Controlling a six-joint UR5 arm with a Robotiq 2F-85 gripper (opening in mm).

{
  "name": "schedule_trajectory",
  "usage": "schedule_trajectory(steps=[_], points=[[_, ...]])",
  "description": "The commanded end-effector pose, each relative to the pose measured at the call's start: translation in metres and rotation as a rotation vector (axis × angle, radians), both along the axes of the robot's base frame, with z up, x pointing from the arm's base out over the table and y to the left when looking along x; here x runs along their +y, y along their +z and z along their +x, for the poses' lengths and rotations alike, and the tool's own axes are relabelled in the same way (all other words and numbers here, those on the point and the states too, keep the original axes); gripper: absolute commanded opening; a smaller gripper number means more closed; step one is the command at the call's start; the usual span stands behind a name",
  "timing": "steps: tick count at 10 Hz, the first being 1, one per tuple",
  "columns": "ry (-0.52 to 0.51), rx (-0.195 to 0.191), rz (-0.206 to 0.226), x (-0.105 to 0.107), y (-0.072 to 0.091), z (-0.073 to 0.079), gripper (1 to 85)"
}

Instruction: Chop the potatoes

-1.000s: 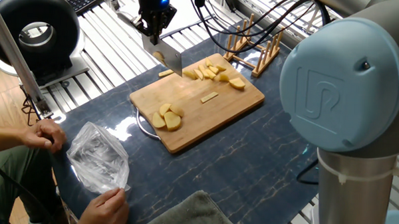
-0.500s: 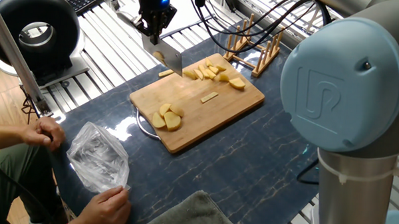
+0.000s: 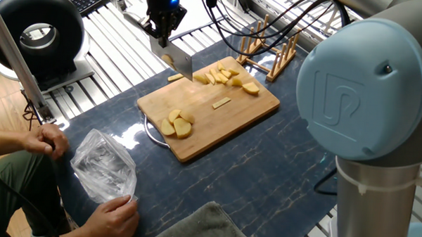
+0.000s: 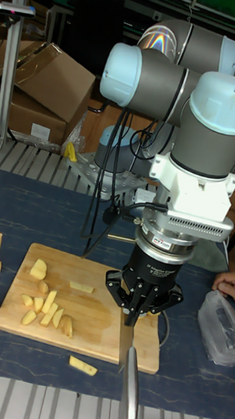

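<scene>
Claw (image 3: 162,38): closed on the blade of a knife (image 3: 178,61), blade hung just above the bamboo board (image 3: 218,115).
Potatoes (image 3: 177,124): rounded pieces are seen nearest; sticks (image 3: 223,76) lie beside the blade; one stick (image 4: 82,366) lies off the board.
Hidden: in the tall view the rounded pieces are covered by the claw (image 4: 141,304).

On the table (image 3: 265,177) lies a cutting board (image 3: 218,122). A cluster of potato pieces (image 3: 226,78) sits at the board's far corner, a group of slices (image 3: 177,124) near its front-left edge, one stick (image 3: 221,102) between them. One piece (image 3: 175,78) lies off the board, beside the knife blade (image 3: 178,61) held in the gripper (image 3: 163,34). A wooden rack (image 3: 270,50) stands behind the board. A plastic bag (image 3: 104,165) lies front-left, a towel (image 3: 200,227) nearest the camera.
</scene>
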State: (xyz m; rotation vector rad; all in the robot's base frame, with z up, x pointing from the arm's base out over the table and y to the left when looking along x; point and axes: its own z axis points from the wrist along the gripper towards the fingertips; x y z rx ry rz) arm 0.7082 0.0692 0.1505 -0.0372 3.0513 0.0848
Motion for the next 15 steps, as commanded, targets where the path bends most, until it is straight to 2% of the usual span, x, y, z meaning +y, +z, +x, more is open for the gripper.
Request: schedule_trajectory(steps=[1,3,5,15], points=[[-0.004,0.0,0.011,0.002,0.001,0.001,1.0],[0.005,0.003,-0.016,-0.009,0.0,-0.001,1.0],[0.021,0.002,-0.016,-0.015,-0.002,-0.002,1.0],[0.018,0.001,-0.011,-0.016,-0.001,-0.002,1.0]])
